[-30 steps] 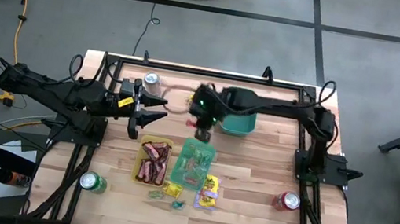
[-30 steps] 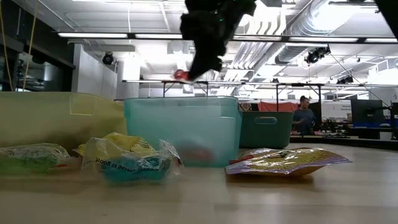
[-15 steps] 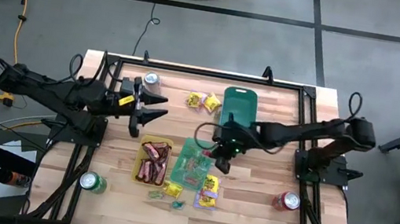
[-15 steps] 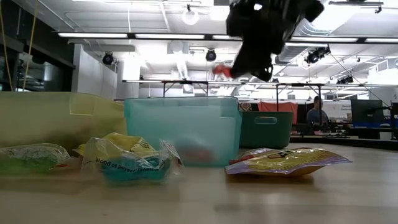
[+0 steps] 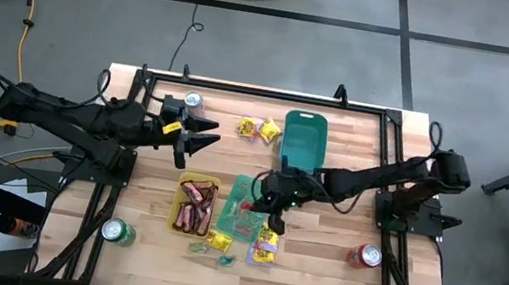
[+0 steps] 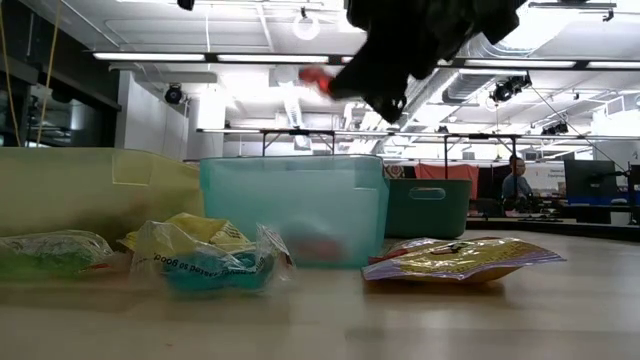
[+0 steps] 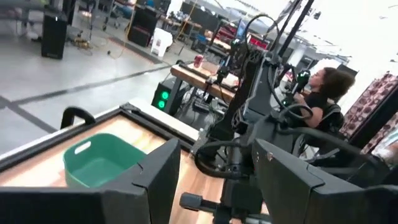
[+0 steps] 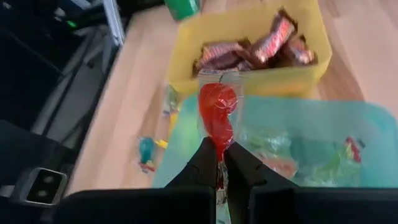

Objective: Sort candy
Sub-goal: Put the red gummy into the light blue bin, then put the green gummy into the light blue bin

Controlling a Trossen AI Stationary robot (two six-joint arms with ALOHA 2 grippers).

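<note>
My right gripper (image 5: 259,200) hangs over the teal tray (image 5: 245,220), shut on a red candy (image 8: 217,116) in a clear wrapper. In the low view this candy (image 6: 314,78) shows well above the teal tray (image 6: 295,205). The tray holds small pale wrapped pieces (image 8: 280,158). Beside it stands the yellow tray (image 5: 182,195) with dark red-brown bars (image 8: 261,46). Yellow packets lie at the far side (image 5: 258,129) and near the front (image 5: 266,244). My left gripper (image 5: 202,139) waits open at the table's left, held level; its own view shows its fingers apart (image 7: 214,186). My right gripper pinches the red candy by one end of its wrapper (image 8: 219,148) between its two fingertips (image 8: 205,163). The fingers slant down, coming from the table's right. The candy sticks out beyond the fingertips, lifted clear above the teal tray.
A green bin (image 5: 303,140) stands at the far middle. Drink cans stand at the far left (image 5: 193,101), near left (image 5: 117,233) and near right (image 5: 364,256). Loose wrapped pieces (image 5: 208,248) lie before the trays. A person (image 7: 323,93) sits beyond the table.
My right gripper has swung from the table's far side toward the near edge, then a little left, ending over the teal tray. It has stayed shut on the red candy, which has kept clear of everything. My left gripper has rolled a little.
</note>
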